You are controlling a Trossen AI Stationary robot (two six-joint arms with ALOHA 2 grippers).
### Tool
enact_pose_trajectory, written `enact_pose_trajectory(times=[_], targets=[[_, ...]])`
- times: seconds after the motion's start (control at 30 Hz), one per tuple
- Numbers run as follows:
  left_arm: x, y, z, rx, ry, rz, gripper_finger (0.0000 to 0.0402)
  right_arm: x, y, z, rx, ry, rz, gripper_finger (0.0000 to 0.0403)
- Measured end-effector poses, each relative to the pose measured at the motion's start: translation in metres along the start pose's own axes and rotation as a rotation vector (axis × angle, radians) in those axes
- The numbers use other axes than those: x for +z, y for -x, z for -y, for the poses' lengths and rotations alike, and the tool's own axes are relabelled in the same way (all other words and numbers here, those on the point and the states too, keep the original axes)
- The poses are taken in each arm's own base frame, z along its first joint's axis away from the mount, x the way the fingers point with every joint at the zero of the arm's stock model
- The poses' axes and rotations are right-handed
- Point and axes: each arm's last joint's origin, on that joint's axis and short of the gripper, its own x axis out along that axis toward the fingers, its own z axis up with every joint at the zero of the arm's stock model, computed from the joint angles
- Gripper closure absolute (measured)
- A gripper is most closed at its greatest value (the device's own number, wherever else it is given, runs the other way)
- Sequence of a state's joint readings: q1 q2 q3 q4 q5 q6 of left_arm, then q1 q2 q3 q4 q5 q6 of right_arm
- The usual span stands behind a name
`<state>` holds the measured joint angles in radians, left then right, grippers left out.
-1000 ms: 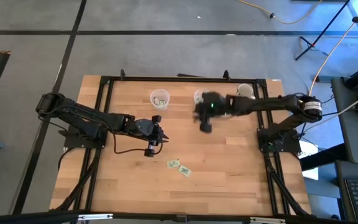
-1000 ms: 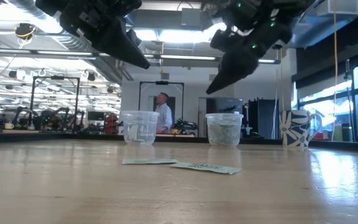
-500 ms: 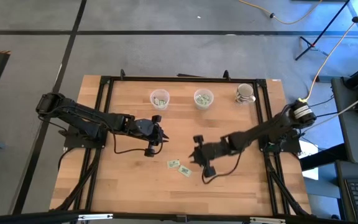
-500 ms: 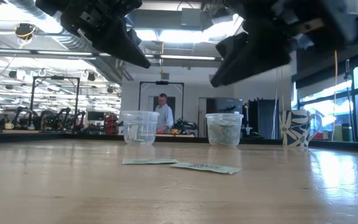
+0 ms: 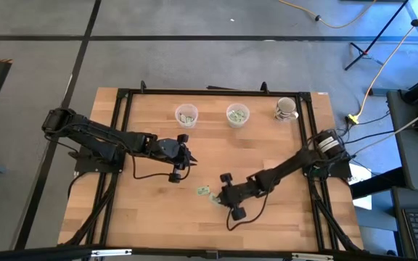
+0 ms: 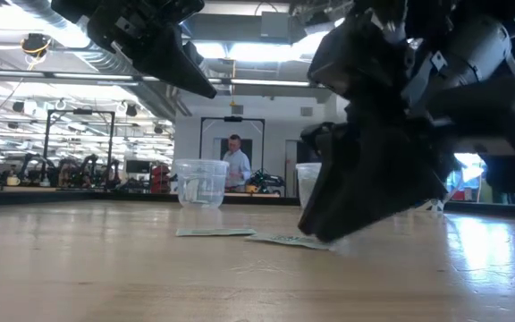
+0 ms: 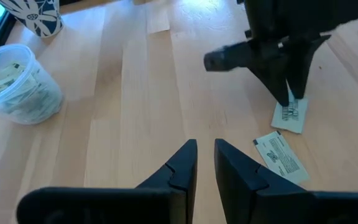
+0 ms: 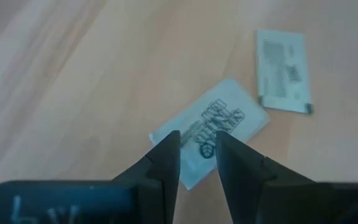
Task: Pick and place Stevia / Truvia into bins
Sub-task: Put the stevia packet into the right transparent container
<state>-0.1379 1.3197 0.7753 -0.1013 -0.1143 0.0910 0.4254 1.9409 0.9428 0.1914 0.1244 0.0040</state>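
1. Jaws first: found the right jaws parted by a narrow gap and grasping nothing, tips down at the table (image 5: 267,145) over the near sachet (image 8: 229,112).
2. Found the left jaws parted a little too, empty, hanging above the table left of centre, well apart from both sachets.
3. Placed the near sachet flat on the table toward the front edge, directly under the right tips and showing through the gap between them.
4. Placed the second sachet (image 5: 204,191) just beside it, on the side toward the left arm, also flat, not touching the first.
5. Noted the long axis of the near sachet slanted to the closing line of the right jaws, neither along it nor square to it.
6. Judged the right arm far the nearer of the two, and the step in hand a pinch on the near sachet, not yet made.
7. Judged a straight close likely to catch a thin edge only, with some risk of sliding the paper on the wood rather than lifting it.
8. Saw both cups, left cup (image 5: 186,114) and right cup (image 5: 237,114), at the back of the table, each with sachets inside, well apart from the right jaws.
9. Saw a mug (image 5: 286,109) beside the right cup, no part of the task.
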Motion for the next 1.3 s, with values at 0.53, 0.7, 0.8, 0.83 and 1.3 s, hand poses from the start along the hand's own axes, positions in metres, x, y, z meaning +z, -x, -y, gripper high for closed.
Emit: enact_pose_trajectory(times=[0.53,0.7,0.8,0.83,1.3], targets=[[0.000,0.000,0.000,0.000,0.002,0.000,0.0354,-0.003,-0.004,-0.001,-0.028,-0.005,-0.049,0.0372],[0.000,0.000,0.000,0.000,0.002,0.000,0.0353,-0.004,-0.004,-0.001,-0.029,-0.007,-0.056,0.0398],[0.000,0.000,0.000,0.000,0.002,0.000,0.0352,-0.003,-0.001,-0.001,-0.030,-0.026,-0.050,0.0397],[0.000,0.000,0.000,0.000,0.002,0.000,0.0352,-0.001,0.003,0.000,-0.031,-0.034,-0.054,0.0397],[0.000,0.000,0.000,-0.015,0.000,0.000,0.0356,0.071,0.148,0.073,-0.374,-0.134,-0.079,0.0398]])
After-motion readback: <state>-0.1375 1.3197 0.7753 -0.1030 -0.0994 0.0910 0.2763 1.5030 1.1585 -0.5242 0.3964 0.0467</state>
